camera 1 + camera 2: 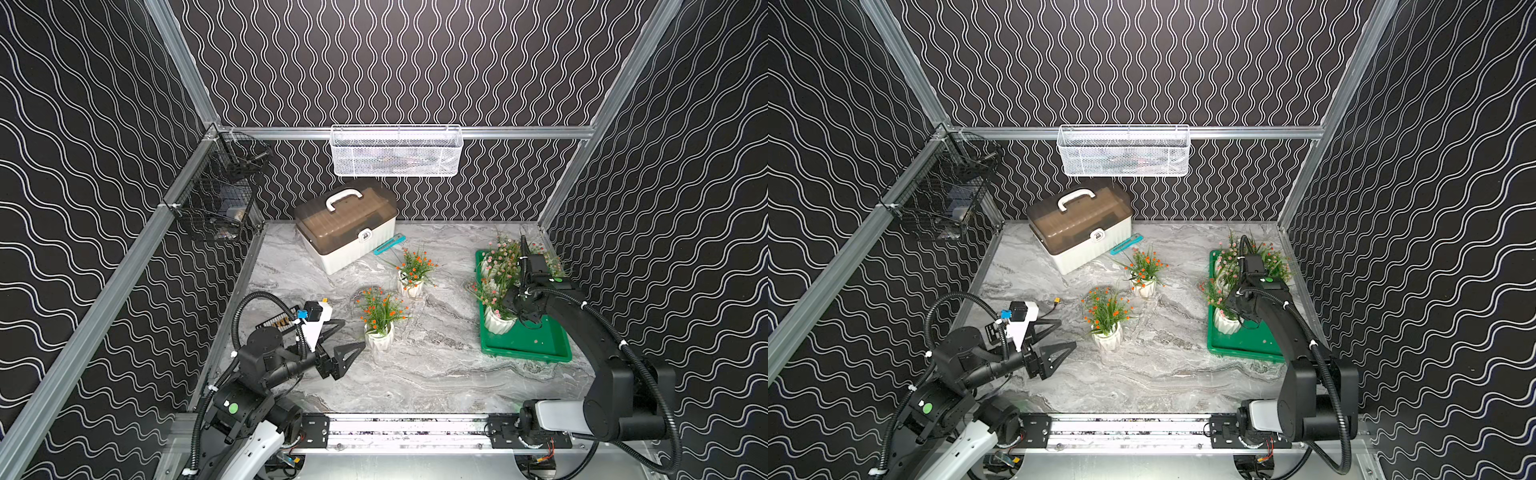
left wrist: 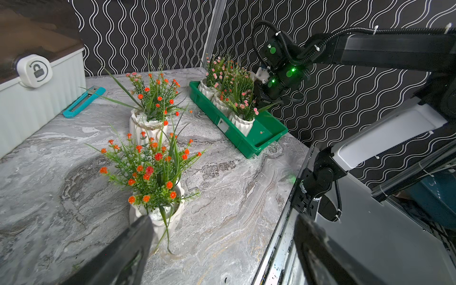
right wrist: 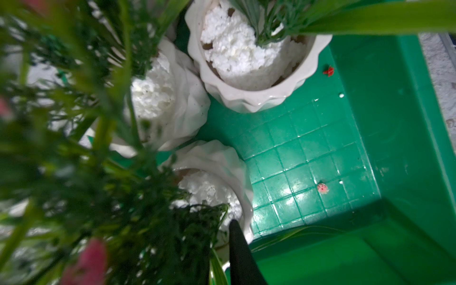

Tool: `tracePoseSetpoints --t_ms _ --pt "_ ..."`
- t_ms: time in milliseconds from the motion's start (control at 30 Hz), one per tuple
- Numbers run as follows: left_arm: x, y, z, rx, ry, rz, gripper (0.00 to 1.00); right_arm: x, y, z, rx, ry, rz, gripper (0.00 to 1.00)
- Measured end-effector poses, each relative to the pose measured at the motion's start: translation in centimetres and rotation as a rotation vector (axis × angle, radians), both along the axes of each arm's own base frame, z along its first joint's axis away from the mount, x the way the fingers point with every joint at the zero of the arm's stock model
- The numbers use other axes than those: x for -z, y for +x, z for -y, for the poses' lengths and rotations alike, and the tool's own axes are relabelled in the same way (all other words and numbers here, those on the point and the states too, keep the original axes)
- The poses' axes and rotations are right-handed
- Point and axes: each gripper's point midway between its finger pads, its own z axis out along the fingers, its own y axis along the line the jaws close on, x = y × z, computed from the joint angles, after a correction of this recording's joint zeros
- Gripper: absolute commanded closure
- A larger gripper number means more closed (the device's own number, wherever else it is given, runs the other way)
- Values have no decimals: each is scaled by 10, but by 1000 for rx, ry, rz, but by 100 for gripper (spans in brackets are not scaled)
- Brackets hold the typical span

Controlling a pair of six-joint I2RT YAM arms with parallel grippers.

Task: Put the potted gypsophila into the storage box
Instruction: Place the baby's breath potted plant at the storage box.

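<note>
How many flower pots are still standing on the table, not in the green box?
2: the near pot by the left gripper, the far pot farther back, toward the white case.

Black wallpaper [image 1: 395,62] printed with thin white wavy lines covers the back wall and both side walls in both top views. Pale aluminium frame bars [image 1: 282,132] run up the corners and across the back. A long white wire-mesh basket [image 1: 396,151] hangs on the back bar. In the far left corner, a black wire basket [image 1: 220,199] is fixed to the side bar. Below lies a grey, marble-veined surface [image 1: 436,374], bordered at its near edge by a silver metal rail [image 1: 407,428]. The light is soft and even, leaving a dull sheen on the metal.
</note>
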Motion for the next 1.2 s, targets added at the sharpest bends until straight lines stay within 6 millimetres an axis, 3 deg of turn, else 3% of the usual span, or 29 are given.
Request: tracePoseSetpoints --t_ms 133,367,467,600,767,900,1033,1200 --pt "0 0 0 0 1 -1 8 -25 -1 2 6 -9 70 75" --pt "0 0 0 0 1 -2 8 -91 -20 5 22 -4 268 75" --pt "1 0 0 0 1 -3 8 -115 -30 -3 -5 45 342 73" --pt "1 1 0 0 1 -3 8 -126 -40 -19 -80 116 356 72" --pt "1 1 0 0 1 -3 8 -108 -50 -51 -212 231 271 71" --pt "1 1 0 0 2 -6 8 -77 -65 -80 -322 270 159 70" --pt "2 2 1 0 4 -12 8 -43 -76 -106 -421 217 28 68" --pt "7 7 3 0 16 -47 8 -11 -79 -119 -469 60 -90 67"
